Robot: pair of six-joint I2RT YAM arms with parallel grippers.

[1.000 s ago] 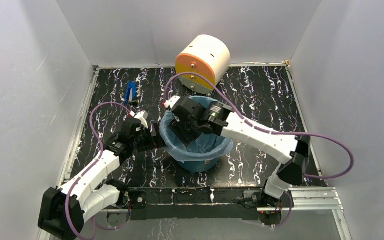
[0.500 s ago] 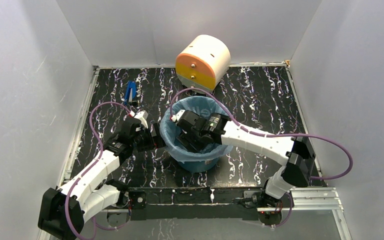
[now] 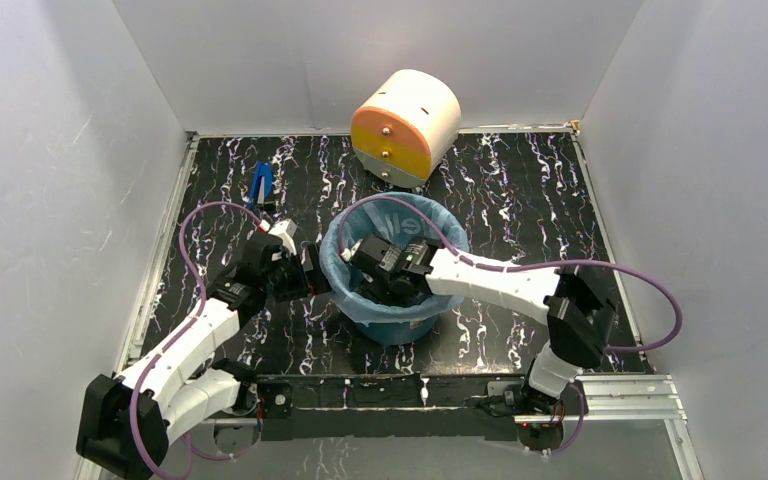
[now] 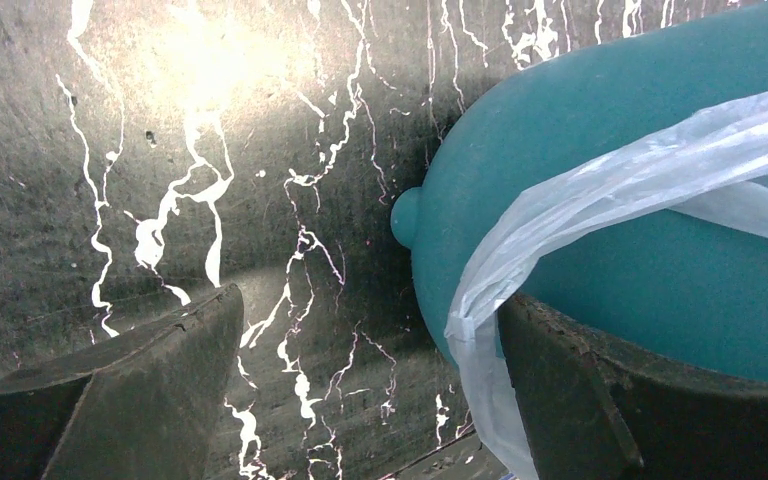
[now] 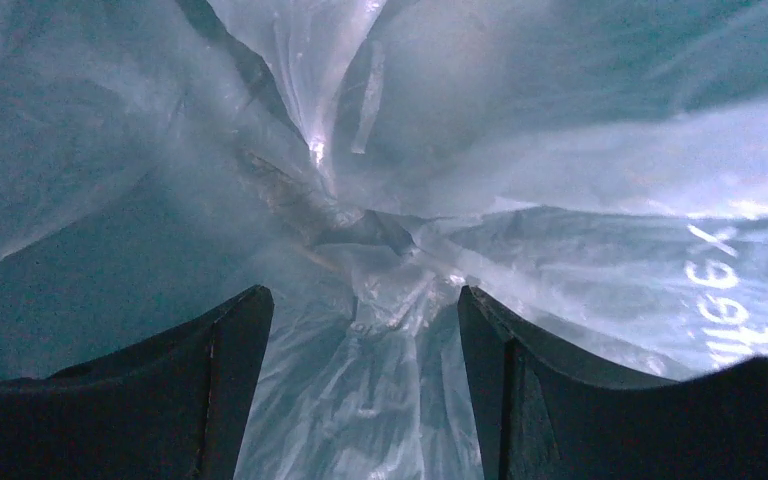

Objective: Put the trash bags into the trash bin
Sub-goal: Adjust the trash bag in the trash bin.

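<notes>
Tucking crinkly light-blue plastic bag [image 3: 405, 215] into round teal plastic bin [image 3: 400, 329], right jaws and left jaws gape empty; next, probably press deeper

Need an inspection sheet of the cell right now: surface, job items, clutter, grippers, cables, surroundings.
Surface: black tabletop with white veining.
Job's things: light-blue trash bag sits inside the teal trash bin, edge draped over the rim.
Clutter: cream-and-orange small drawer unit at the back; small blue object back left.
Grippers: left gripper open beside the bin's left wall; right gripper open inside the bin, bag crumpled between its fingers.
Cables: a purple cable loops off each arm; the right one arcs over the bin.
Surroundings: white walls on three sides; metal rail at the near edge.
</notes>
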